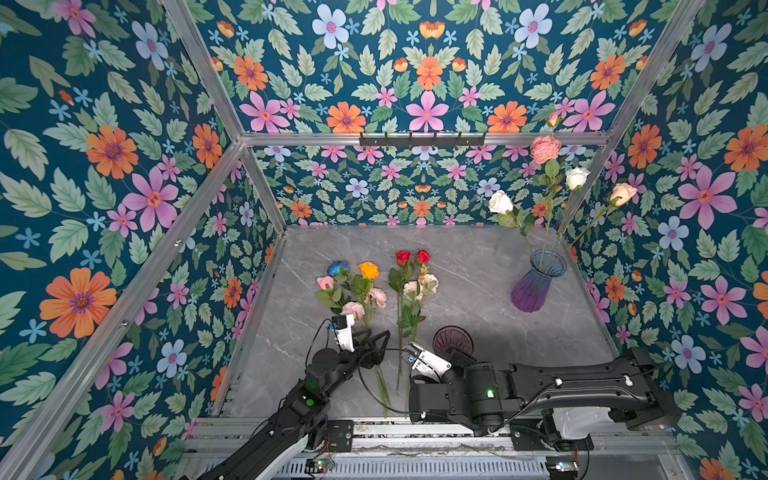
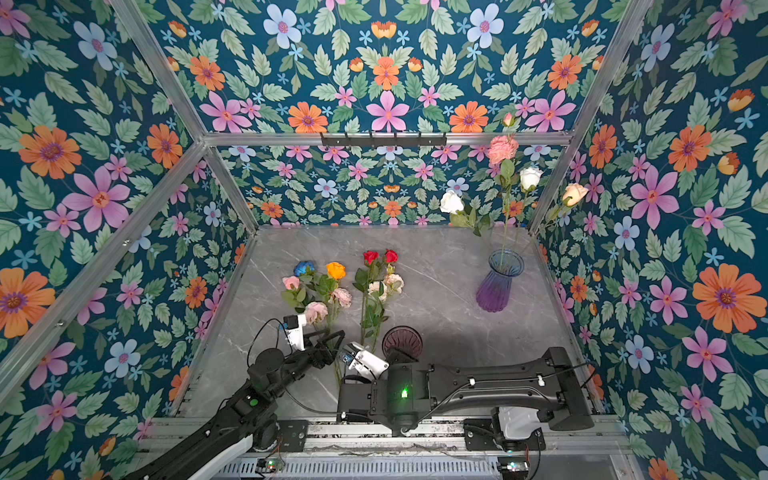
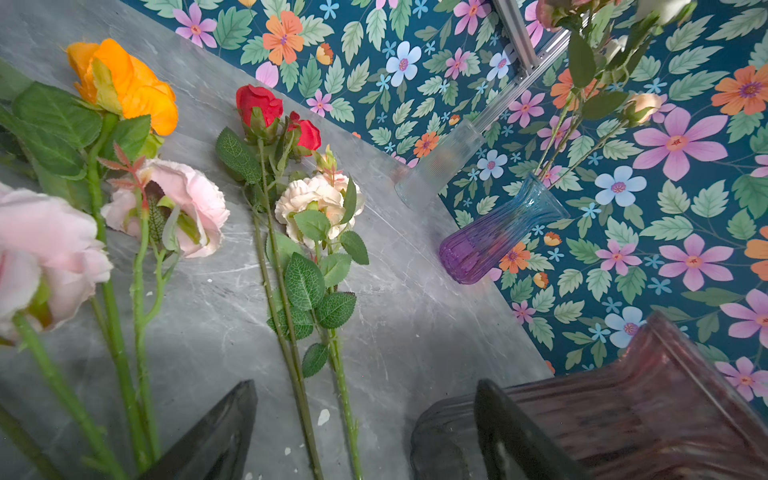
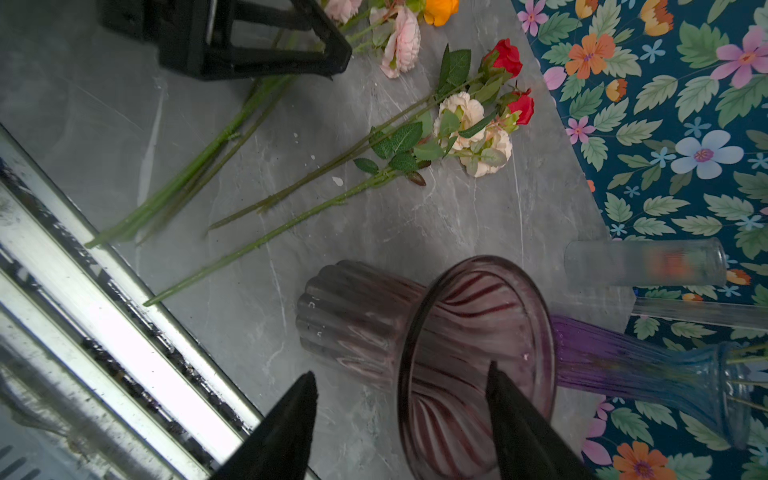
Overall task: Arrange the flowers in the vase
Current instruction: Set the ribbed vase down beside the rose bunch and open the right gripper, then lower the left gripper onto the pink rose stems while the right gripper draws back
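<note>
Right wrist view: red, cream, pink, orange flowers [image 4: 465, 120] flat on table [image 4: 415, 224], long green stems. Left gripper [image 3: 363, 390] spread; right gripper [image 4: 402, 370] spread at plum vase [image 4: 353, 316] rim.

Left gripper [image 3: 365, 386] hangs low with jaws spread wide; right gripper [image 4: 402, 370] likewise gapes, pointed downward.

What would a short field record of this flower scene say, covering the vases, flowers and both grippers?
blue-purple vase: upright, back right, holding standing flowers with pink, white and peach heads
maroon ribbed vase: upright, front, empty
loose flowers: lying on grey table, stems toward robot
left gripper: open over loose stems
right gripper: open, straddling maroon vase's rim
</note>
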Available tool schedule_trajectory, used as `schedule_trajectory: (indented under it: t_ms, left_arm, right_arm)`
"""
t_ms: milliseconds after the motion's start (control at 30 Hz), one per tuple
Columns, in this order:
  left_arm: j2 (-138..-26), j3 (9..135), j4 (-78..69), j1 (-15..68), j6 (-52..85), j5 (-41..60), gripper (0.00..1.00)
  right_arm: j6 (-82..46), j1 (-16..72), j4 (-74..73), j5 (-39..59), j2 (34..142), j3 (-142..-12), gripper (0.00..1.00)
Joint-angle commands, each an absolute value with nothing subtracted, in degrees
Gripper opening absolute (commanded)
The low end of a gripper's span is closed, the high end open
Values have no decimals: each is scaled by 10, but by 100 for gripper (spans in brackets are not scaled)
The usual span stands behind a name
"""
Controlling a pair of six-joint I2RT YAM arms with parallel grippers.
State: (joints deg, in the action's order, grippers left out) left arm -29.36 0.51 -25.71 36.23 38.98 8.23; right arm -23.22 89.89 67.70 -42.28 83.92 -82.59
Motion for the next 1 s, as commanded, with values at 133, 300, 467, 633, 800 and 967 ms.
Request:
schedule_trajectory:
  t_ms: [133,300,467,633,800,967]
  left_arm:
    - [-301,58,-126,362,399,40,83]
    - [-316,79,-46,361,403,33,82]
    - [-336,84,-29,361,401,57,81]
    - [-359,104,-20,360,396,63,79]
    - [-410,123,-25,360,387,68,75]
    - [-469,148,3,359,369,68,71]
  right_arm:
    - [-232,888,680,-401,743,-890,71]
    - [-290,700,608,-219,553,-770,69]
    - [-310,391,555,33,424,-619,68]
    - [-335,230,497,163,459,-514,64]
    - [-374,228,362,152,496,-398,66]
    - [-432,228,185,136,573,-290,67]
